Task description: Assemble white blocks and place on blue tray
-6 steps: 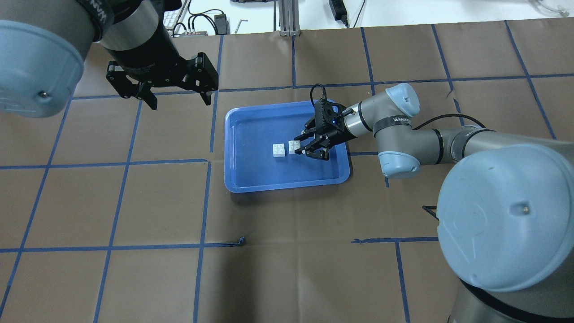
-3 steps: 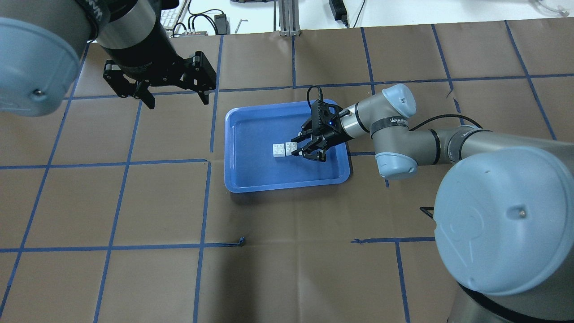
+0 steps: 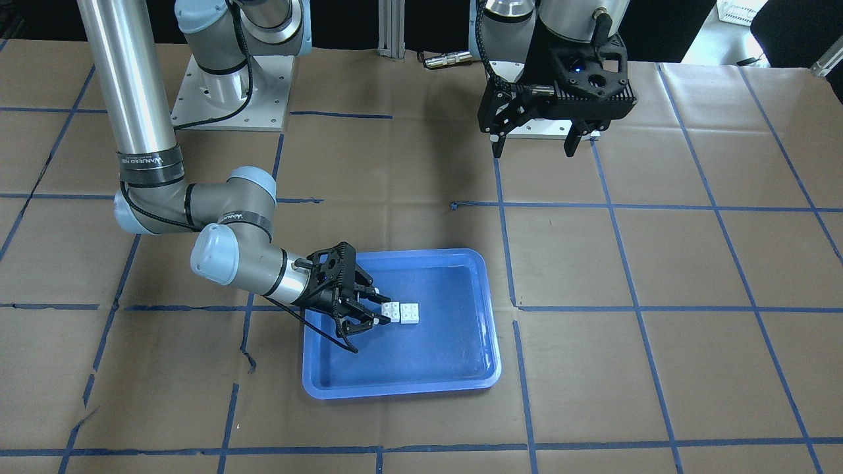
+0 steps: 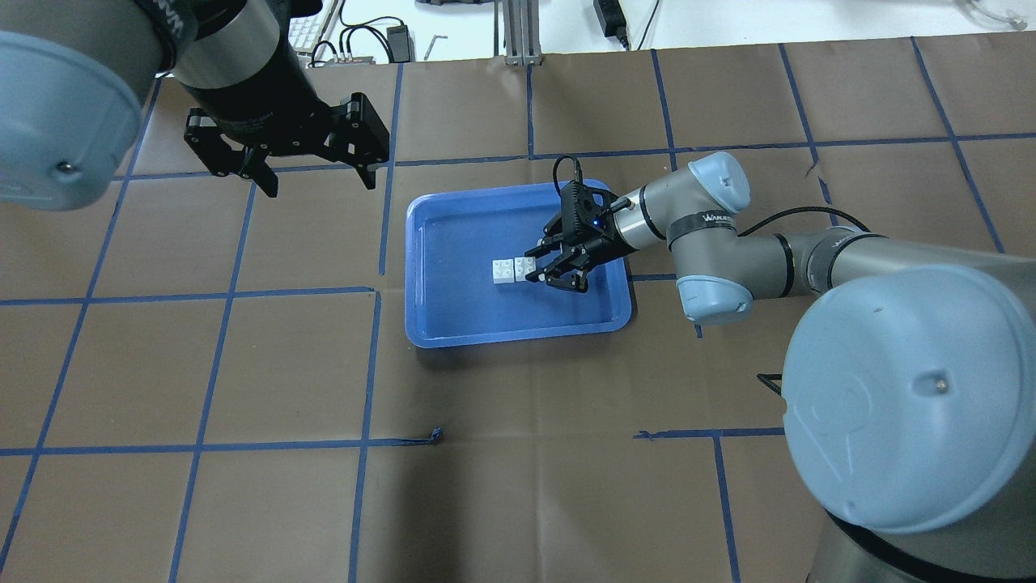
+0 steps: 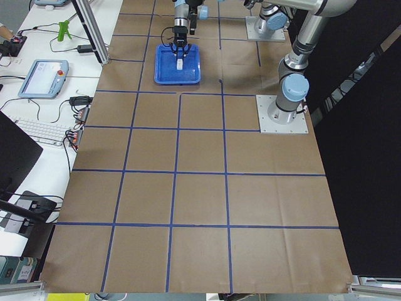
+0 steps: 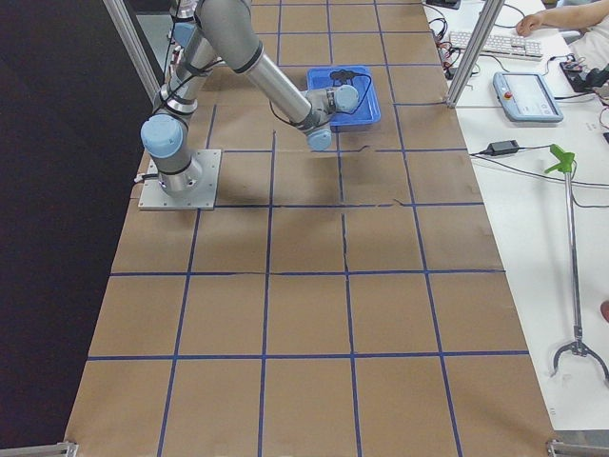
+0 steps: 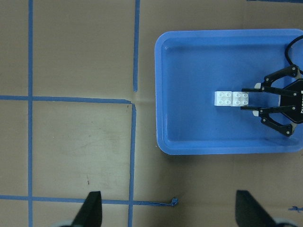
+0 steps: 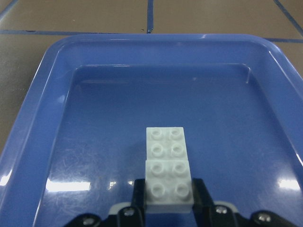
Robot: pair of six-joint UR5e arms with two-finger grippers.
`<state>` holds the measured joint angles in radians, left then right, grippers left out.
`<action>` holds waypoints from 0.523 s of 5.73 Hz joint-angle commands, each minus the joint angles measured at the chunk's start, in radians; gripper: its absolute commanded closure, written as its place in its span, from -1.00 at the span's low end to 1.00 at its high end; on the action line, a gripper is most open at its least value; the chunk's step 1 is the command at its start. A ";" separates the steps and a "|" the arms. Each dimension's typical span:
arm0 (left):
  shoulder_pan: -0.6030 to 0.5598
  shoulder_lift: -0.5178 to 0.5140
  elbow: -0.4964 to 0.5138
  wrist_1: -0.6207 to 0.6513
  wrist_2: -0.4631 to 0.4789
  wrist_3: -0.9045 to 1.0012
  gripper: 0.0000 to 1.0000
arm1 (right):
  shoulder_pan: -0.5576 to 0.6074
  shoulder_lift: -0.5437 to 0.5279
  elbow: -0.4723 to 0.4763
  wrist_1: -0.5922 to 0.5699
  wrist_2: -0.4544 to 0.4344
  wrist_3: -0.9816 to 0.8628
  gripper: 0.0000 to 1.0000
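The right gripper (image 8: 169,204) is closed to a narrow gap on the nearer white block (image 8: 169,182), one finger against each side face. That block is a small square brick, matte white, with four round studs facing up. Straight ahead of the fingertips, edge to edge with it and at about the same level, sits the farther white block (image 8: 165,143), the same shape with its studs up too. Together they read as one short white bar pointing away from the gripper. Under and around both lies the blue tray (image 8: 156,40), glossy, with rounded corners and a raised rim; the blocks sit near its middle.

Well off to the side, clear of the tray, the left gripper (image 4: 321,186) hangs above the brown paper with its fingers spread wide and nothing between them.

The wrist view shows the held block's lower edge, but whether it rests on the tray floor cannot be told. In the left view the blocks are just a small white patch; in the right view the arm hides them.
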<state>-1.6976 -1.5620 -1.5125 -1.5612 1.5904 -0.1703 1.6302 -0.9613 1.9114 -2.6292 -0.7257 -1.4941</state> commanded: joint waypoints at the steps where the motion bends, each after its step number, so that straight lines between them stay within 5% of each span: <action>1: 0.001 0.000 -0.001 -0.002 0.005 0.000 -0.99 | 0.005 0.001 0.000 0.000 0.002 0.000 0.39; 3: -0.002 0.000 -0.005 0.000 0.005 0.000 -0.99 | 0.005 0.001 0.000 0.000 0.002 0.000 0.38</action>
<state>-1.6983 -1.5616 -1.5151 -1.5619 1.5951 -0.1703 1.6347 -0.9604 1.9114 -2.6292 -0.7248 -1.4941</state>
